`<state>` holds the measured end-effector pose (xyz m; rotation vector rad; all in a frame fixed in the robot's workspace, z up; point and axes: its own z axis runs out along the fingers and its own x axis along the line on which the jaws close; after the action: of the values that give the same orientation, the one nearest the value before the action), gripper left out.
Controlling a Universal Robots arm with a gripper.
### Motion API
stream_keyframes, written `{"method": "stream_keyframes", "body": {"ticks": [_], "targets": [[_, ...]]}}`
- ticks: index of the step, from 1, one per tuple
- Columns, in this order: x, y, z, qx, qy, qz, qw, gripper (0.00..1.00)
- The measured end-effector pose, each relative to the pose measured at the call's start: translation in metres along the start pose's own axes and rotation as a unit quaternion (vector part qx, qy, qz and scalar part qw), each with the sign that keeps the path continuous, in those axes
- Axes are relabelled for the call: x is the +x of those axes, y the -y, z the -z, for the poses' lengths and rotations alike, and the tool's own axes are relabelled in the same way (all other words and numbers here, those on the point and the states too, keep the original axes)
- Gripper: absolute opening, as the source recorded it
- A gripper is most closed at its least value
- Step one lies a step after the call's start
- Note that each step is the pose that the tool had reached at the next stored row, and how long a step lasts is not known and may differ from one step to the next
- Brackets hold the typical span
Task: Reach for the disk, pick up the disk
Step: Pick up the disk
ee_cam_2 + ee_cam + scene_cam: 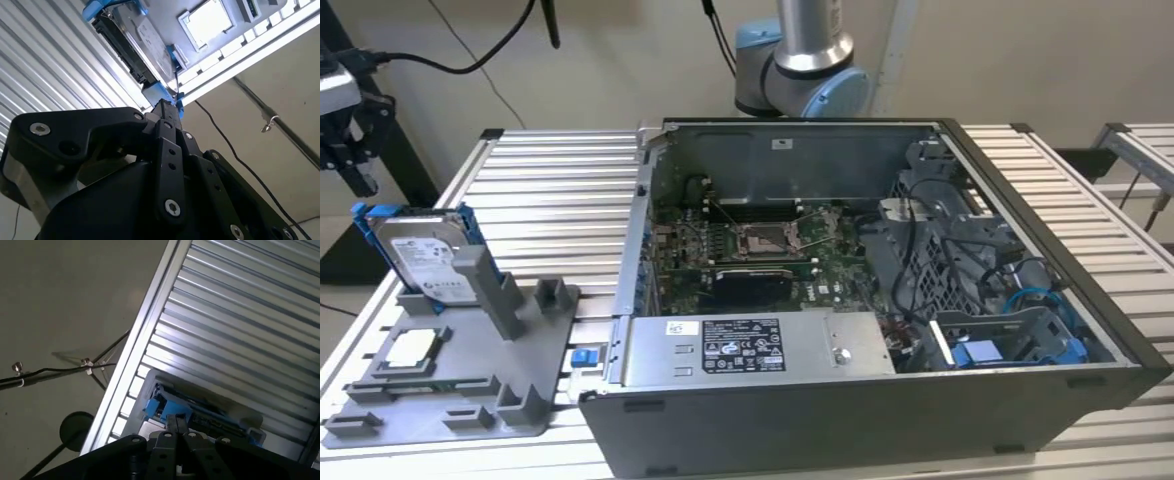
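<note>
Gripper: we see the gripper (354, 175) (167, 106) (175, 421) at the exterior view's far left edge, over the rim of the slatted table (547, 170).
Fingers: clenched together at the tips, grasping nothing.
Disk: the disk (427, 255) (145, 40) (210, 415) stands upright in its blue bracket, slotted into the grey holder (520, 300) at the exterior view's left, on the table.
Gap: we find the gripper near the disk, higher up and farther left, not touching it.
Chip: a small white-topped chip (411, 347) lies flat on the holder, nearer than the disk.
Computer case: the open computer case (854, 420) sits right of the holder.
Arm: its base (807, 60) rises beyond the case.
</note>
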<state>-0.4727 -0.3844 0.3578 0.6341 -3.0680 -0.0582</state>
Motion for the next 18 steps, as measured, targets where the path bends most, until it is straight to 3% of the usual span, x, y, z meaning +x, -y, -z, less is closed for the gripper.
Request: {"method": "stream_keyframes", "body": {"ticks": [5,9,15,18], "targets": [[0.0000,0.0000,0.0000,0.0001,-0.0013,0.032,0.9995,0.00],[0.0000,0.0001,0.0000,0.0004,-0.0024,0.059,0.9983,0.00],[0.0000,0.0000,0.0000,0.0009,-0.0042,0.099,0.9950,0.00],[0.0000,0.0000,0.0000,0.0012,-0.0051,0.120,0.9928,0.00]]}}
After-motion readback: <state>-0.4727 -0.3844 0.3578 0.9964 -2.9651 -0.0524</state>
